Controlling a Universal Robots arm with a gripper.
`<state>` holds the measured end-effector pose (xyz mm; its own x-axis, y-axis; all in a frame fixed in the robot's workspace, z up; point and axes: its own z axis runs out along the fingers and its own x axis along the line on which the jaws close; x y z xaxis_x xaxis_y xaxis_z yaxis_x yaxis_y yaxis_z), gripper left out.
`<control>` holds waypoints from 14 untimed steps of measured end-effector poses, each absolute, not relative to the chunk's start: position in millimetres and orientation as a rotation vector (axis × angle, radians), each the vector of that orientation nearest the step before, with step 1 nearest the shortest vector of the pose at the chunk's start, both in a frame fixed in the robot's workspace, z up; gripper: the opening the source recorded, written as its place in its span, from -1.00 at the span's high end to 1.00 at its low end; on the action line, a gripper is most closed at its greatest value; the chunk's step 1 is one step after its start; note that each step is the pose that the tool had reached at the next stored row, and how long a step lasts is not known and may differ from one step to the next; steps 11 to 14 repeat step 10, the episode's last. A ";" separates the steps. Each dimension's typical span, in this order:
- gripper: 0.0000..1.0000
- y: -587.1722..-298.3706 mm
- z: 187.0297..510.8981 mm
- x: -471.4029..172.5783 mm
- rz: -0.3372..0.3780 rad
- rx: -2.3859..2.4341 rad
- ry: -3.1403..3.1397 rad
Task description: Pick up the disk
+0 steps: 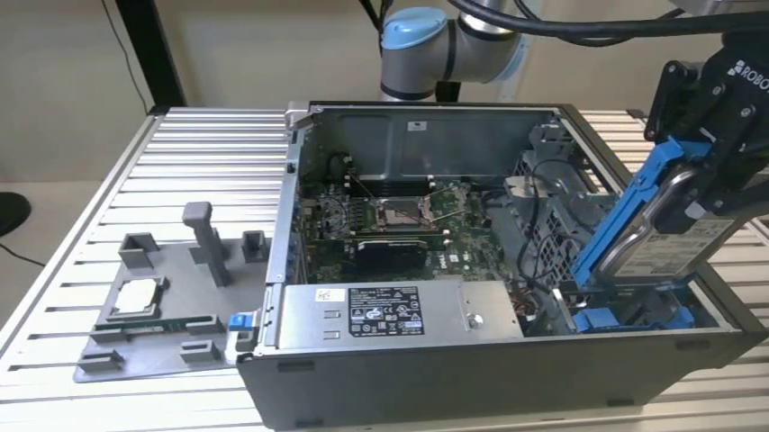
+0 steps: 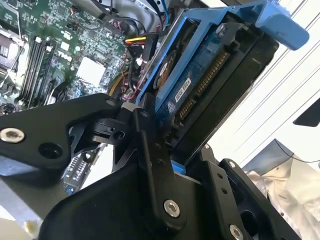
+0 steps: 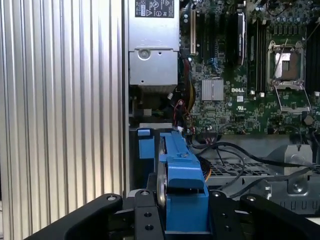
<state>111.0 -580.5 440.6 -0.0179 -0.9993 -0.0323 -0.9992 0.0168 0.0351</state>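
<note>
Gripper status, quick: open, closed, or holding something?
Gripper: closed on the disk, which is tilted up out of the computer case at the exterior view's right.

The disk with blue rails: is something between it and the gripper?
No. The gripper is shut on the silver-grey metal disk with blue plastic rails, holding it tilted above the open grey computer case.

One disk point(image 1: 658, 236) in one gripper point(image 1: 709, 193); below it, one open PC case point(image 1: 481, 360), one motherboard point(image 1: 384, 225), one grey tray point(image 1: 168, 315) w/ one chip point(image 1: 132, 297).
</note>
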 end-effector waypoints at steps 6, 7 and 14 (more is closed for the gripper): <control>1.00 -583.9 439.8 112.0 -0.078 2.201 -2.240; 1.00 -584.1 439.8 112.0 -0.078 2.201 -2.239; 1.00 -584.0 439.8 112.1 -0.076 2.200 -2.238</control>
